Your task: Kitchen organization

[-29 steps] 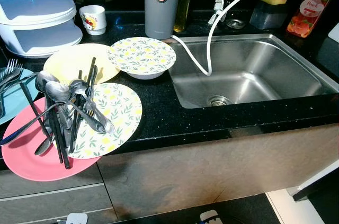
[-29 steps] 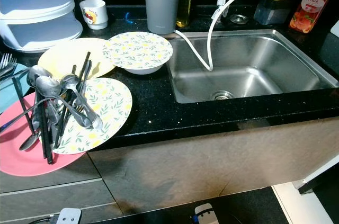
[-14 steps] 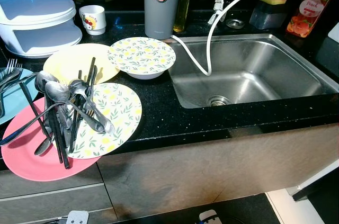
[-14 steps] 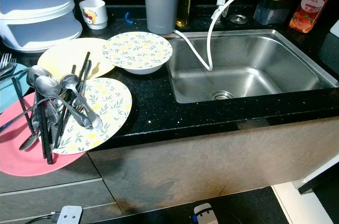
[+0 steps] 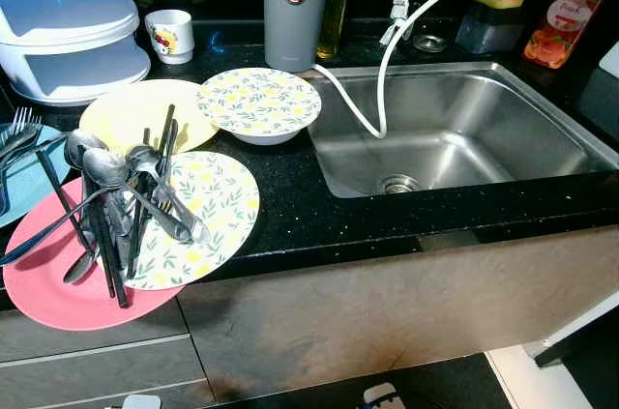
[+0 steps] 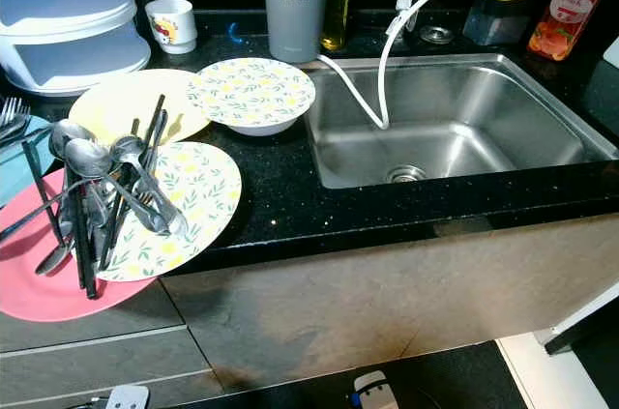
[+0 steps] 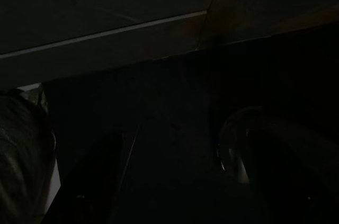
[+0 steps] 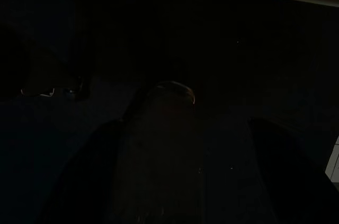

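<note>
Comparing with a second ago, nothing on the speckled black worktop [image 5: 319, 216] has moved: the tangle of steel spoons and black chopsticks [image 5: 121, 206] lies across the pink round plate [image 5: 48, 283] and leaf-patterned plate [image 5: 208, 206], beside the steel sink [image 5: 455, 129]. Organizing seems not yet begun. Both wrist views are dark; I cannot tell either pincer's state.

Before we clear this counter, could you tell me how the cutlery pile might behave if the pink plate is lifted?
The cutlery lies loosely crossed over the pink plate and leaf plate, so it would probably slide and scatter. The pink plate overhangs the counter edge, so it may tip easily.
</note>
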Controlling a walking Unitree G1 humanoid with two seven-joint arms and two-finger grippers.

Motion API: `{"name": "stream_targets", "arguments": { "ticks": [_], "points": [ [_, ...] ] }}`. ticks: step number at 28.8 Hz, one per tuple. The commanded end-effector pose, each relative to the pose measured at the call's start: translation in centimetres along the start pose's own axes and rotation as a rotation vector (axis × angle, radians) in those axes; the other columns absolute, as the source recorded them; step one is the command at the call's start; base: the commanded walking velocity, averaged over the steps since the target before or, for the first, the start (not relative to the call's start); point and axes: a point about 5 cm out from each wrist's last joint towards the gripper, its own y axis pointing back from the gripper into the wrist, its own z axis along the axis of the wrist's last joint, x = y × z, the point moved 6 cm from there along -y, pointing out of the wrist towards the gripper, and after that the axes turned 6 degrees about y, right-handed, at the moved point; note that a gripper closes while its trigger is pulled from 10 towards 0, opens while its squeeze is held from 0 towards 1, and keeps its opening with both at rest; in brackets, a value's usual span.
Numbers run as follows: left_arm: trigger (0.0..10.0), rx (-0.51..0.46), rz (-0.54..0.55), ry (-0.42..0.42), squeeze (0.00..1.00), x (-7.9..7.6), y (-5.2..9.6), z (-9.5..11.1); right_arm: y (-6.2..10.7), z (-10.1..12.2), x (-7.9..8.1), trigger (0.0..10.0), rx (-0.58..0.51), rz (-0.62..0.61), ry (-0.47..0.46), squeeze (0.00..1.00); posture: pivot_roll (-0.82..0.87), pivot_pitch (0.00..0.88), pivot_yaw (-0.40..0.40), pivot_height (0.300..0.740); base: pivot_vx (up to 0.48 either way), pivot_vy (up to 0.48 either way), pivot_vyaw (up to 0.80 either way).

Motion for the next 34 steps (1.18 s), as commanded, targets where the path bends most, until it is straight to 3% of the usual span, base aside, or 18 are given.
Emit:
{"name": "stream_targets", "arguments": {
  "ticks": [1, 18, 34],
  "points": [
    [10.0, 0.043, 0.006, -0.008, 0.0, 0.1, 0.3, -1.4, 0.3, -2.3, 1.0, 10.0, 0.068, 0.027, -0.01, 0.0, 0.11, 0.181, -0.015, 0.74, 0.0, 0.0, 0.0],
    [10.0, 0.036, 0.005, -0.008, 0.0, 0.4, 0.5, -1.4, 0.4, -2.6, 0.9, 10.0, 0.073, 0.033, 0.009, 0.0, 0.12, 0.183, -0.027, 0.74, 0.0, 0.0, 0.0],
    [10.0, 0.011, 0.001, -0.002, 0.0, -0.3, 0.4, -0.9, 0.1, -1.1, 0.8, 10.0, 0.047, 0.033, 0.017, 0.0, 0.12, 0.181, -0.035, 0.74, 0.0, 0.0, 0.0]
  ]
}}
